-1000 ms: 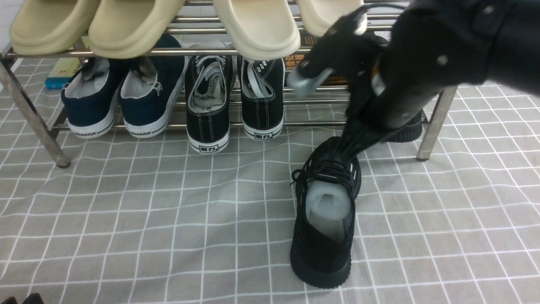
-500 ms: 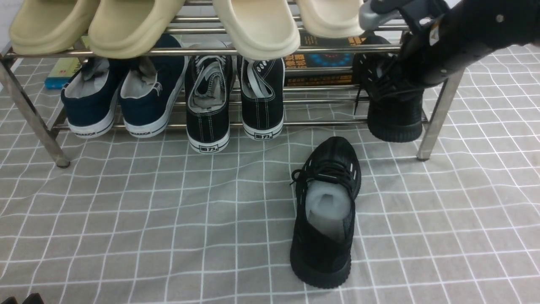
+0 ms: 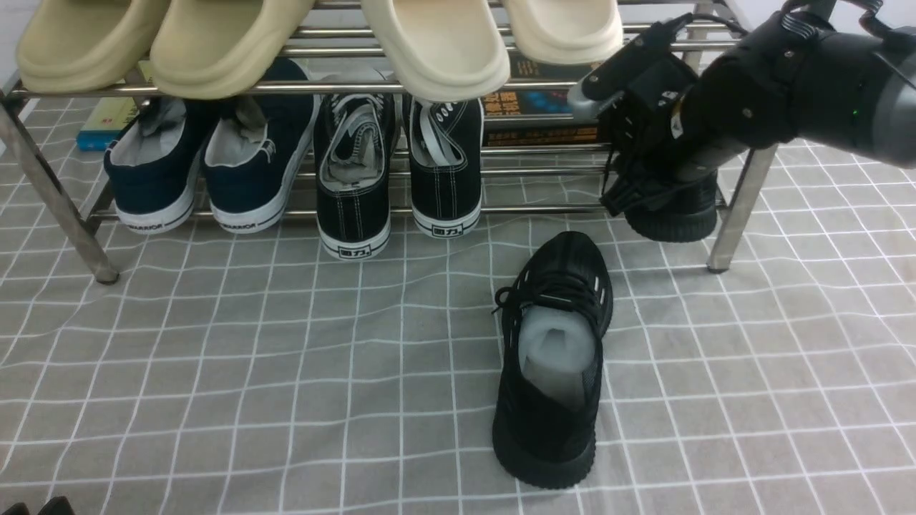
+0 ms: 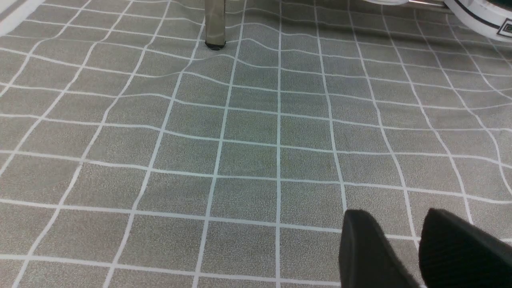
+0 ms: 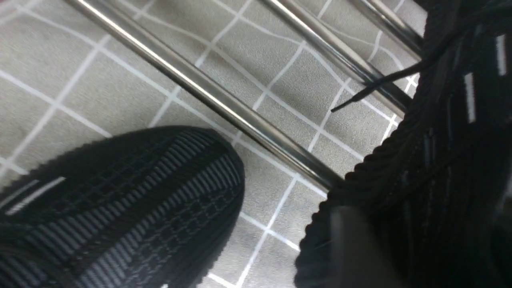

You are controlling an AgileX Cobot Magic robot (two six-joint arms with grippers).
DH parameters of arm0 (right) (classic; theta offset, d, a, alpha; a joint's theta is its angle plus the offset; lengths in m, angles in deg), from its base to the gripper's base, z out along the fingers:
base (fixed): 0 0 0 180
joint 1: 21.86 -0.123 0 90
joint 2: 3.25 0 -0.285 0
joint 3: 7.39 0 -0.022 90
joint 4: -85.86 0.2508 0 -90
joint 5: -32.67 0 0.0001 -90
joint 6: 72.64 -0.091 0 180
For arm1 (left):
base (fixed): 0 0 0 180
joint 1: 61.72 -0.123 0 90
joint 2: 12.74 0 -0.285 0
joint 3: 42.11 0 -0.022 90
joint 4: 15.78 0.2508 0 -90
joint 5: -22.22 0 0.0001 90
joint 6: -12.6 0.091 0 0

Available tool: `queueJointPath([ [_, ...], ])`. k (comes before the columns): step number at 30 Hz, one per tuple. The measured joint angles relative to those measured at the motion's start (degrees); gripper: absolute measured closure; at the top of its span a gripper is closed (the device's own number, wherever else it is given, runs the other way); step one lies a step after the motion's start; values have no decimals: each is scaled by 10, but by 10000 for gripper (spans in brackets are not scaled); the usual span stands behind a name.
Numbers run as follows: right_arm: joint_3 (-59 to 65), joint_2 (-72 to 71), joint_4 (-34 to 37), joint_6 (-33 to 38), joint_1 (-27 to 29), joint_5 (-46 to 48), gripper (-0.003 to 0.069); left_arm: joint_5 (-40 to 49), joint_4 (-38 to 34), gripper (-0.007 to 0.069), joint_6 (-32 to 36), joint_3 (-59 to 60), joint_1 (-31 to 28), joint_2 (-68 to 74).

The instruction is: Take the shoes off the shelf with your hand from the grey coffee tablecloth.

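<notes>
One all-black knit sneaker [image 3: 554, 357] lies on the grey grid tablecloth [image 3: 215, 357] in front of the shelf; its toe shows in the right wrist view [image 5: 120, 200]. The other sneaker [image 3: 676, 218] stands on the lower tier of the steel shelf [image 3: 537, 209], at its right end. My right gripper [image 3: 626, 197] points down onto this sneaker's left side. In the right wrist view the gripper [image 5: 424, 224] is open around the knit upper [image 5: 440, 140], one finger [image 5: 352, 248] outside it. My left gripper [image 4: 398, 212] is open and empty, low over the cloth [image 4: 240, 140].
Beige slippers [image 3: 436, 50] fill the upper tier. Navy shoes [image 3: 207, 164] and black canvas shoes [image 3: 397, 172] stand on the lower tier. A dark box [image 3: 537, 107] lies behind. Shelf legs stand at right [image 3: 737, 207] and left [image 3: 57, 200]. A shelf bar [image 5: 224, 106] runs beside the sneaker.
My right arm has left the sneaker on the cloth, risen to the shelf's right end, then come down onto the second sneaker. Neither sneaker has moved.
</notes>
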Motion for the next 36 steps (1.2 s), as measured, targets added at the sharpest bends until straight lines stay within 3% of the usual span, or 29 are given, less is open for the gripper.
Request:
queueJointPath([
  [3,0,-10,4,12,-6,29,608,0,0,384,0,0,0,0],
  [5,1,-28,15,22,-18,83,652,0,0,384,0,0,0,0],
  [15,63,-197,149,27,-57,299,653,0,0,384,0,0,0,0],
  [23,204,-246,184,27,-57,222,652,0,0,384,0,0,0,0],
  [36,229,-217,168,27,-57,162,645,0,0,384,0,0,0,0],
])
